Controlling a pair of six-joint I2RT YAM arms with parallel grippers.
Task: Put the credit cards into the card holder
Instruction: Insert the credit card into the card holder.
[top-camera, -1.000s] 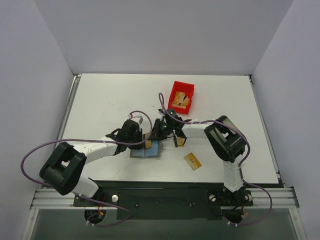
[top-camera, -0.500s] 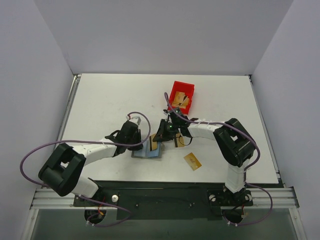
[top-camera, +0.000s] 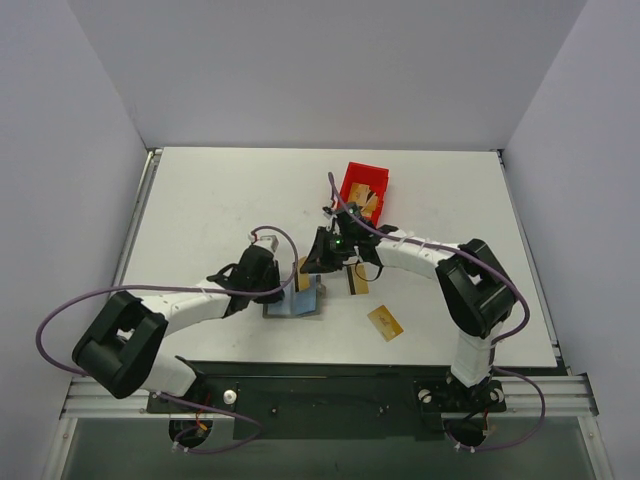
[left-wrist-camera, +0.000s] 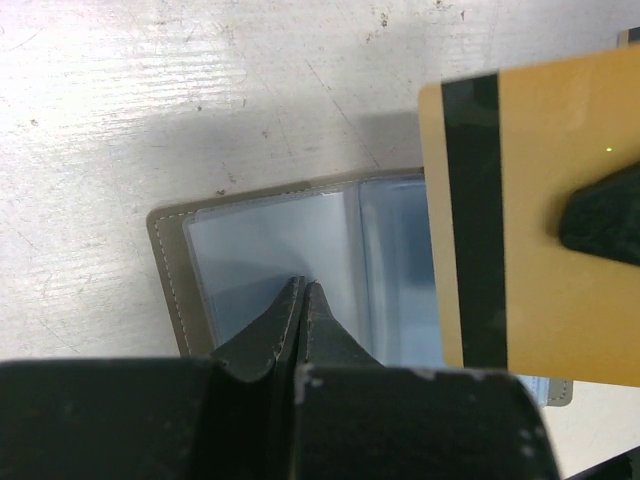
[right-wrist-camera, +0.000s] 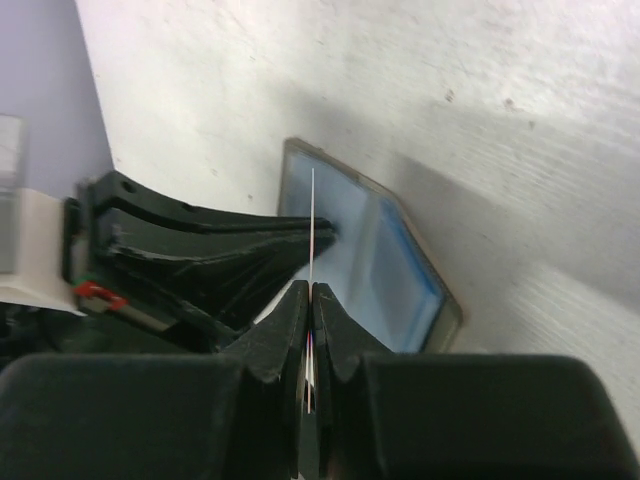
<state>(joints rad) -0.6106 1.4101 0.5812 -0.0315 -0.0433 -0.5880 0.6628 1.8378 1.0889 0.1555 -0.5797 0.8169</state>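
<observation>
Mid-frame, the right hand (right-wrist-camera: 310, 292), gripping a credit card (left-wrist-camera: 530, 150), should slide it edge-first into the card holder (left-wrist-camera: 250, 240) under the clenched left hand (left-wrist-camera: 303, 288).

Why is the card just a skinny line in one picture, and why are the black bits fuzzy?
Right wrist view: the card is edge-on in the shut right tool, so only a thin bright line shows; the tool sits near the lens, so it's soft. Left wrist view: the card faces the camera, stripe clear; the left tool is blurry too.
</observation>
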